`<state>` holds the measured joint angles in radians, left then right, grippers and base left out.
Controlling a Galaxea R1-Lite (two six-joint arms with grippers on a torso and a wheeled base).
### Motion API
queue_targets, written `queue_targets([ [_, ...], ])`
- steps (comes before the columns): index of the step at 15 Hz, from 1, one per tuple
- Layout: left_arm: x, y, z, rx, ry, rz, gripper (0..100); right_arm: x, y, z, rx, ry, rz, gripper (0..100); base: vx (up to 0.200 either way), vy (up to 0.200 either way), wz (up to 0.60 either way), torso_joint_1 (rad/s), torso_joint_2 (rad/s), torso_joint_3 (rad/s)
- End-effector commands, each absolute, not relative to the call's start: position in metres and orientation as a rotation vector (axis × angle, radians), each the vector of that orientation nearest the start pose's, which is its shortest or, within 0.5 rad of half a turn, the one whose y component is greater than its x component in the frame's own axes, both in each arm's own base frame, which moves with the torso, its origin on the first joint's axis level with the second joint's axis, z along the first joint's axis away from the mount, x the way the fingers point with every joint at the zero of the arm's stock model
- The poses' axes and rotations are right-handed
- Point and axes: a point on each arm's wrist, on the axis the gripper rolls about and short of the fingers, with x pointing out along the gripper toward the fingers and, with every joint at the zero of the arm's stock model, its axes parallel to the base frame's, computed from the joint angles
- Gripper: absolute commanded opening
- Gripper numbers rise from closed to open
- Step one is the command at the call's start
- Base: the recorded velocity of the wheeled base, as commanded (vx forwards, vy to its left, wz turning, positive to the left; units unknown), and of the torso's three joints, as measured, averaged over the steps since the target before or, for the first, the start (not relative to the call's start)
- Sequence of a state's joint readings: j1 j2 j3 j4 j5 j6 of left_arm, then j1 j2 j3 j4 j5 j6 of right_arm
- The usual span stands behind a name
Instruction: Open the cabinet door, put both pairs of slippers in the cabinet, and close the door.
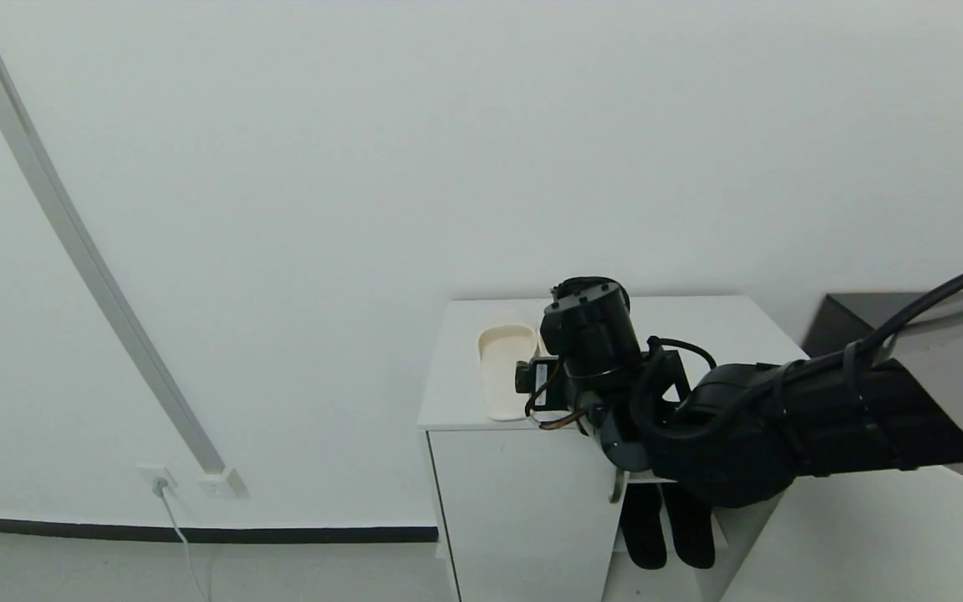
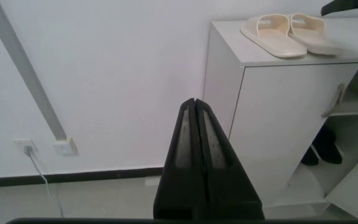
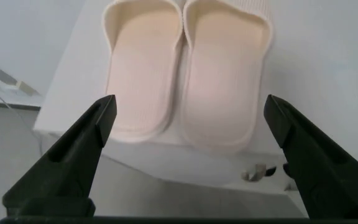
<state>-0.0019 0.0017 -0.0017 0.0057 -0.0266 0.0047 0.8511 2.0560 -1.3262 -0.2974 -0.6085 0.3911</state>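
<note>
The cabinet (image 1: pixel 523 502) stands open with the black slippers (image 1: pixel 670 527) already on a shelf inside, so the second pair is the step in hand. The cream slippers (image 3: pixel 185 68) lie side by side on the cabinet top. The right pincer (image 3: pixel 190 106) hangs just before their near ends, jaws spread wide. Next it must advance and pinch both together. The left pincer (image 2: pixel 195 102) is closed on nothing, well apart from the cabinet.

Nothing readable: no text, label, number or sign. None on the cream slippers (image 3: pixel 222 68) just ahead of the spread right pincer (image 3: pixel 189 106), nor on the white cabinet (image 1: pixel 523 493) beneath it. Wall socket (image 1: pixel 155 478), far off from the pincer, probably blank but too small to judge.
</note>
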Motion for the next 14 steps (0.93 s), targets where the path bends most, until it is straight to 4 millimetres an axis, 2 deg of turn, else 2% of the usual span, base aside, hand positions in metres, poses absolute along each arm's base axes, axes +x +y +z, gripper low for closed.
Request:
queue_targets([
  [1, -0.023, -0.001, 0.075, 0.005, 0.006, -0.028, 0, 0.282, 0.305, 0.148, 0.086, 0.37, 0.171, 100, 0.2, 0.0, 0.0, 0.007, 0.0, -0.002],
  [3, -0.023, -0.001, 0.075, 0.005, 0.006, -0.028, 0, 0.283, 0.306, 0.139, 0.075, 0.381, 0.168, 100, 0.2, 0.0, 0.0, 0.0, 0.0, 0.007],
  [7, -0.023, -0.001, 0.075, 0.005, 0.006, -0.028, 0, 0.279, 0.31, 0.123, 0.07, 0.371, 0.166, 100, 0.0, 0.0, 0.0, 0.0, 0.0, 0.0],
  [10, -0.023, -0.001, 0.075, 0.005, 0.006, -0.028, 0, 0.285, 0.314, 0.114, 0.065, 0.373, 0.163, 100, 0.0, 0.0, 0.0, 0.0, 0.0, 0.0],
  [14, -0.023, -0.001, 0.075, 0.005, 0.006, -0.028, 0, 0.317, 0.321, 0.1, 0.047, 0.298, 0.149, 100, 0.0, 0.0, 0.0, 0.0, 0.0, 0.0],
])
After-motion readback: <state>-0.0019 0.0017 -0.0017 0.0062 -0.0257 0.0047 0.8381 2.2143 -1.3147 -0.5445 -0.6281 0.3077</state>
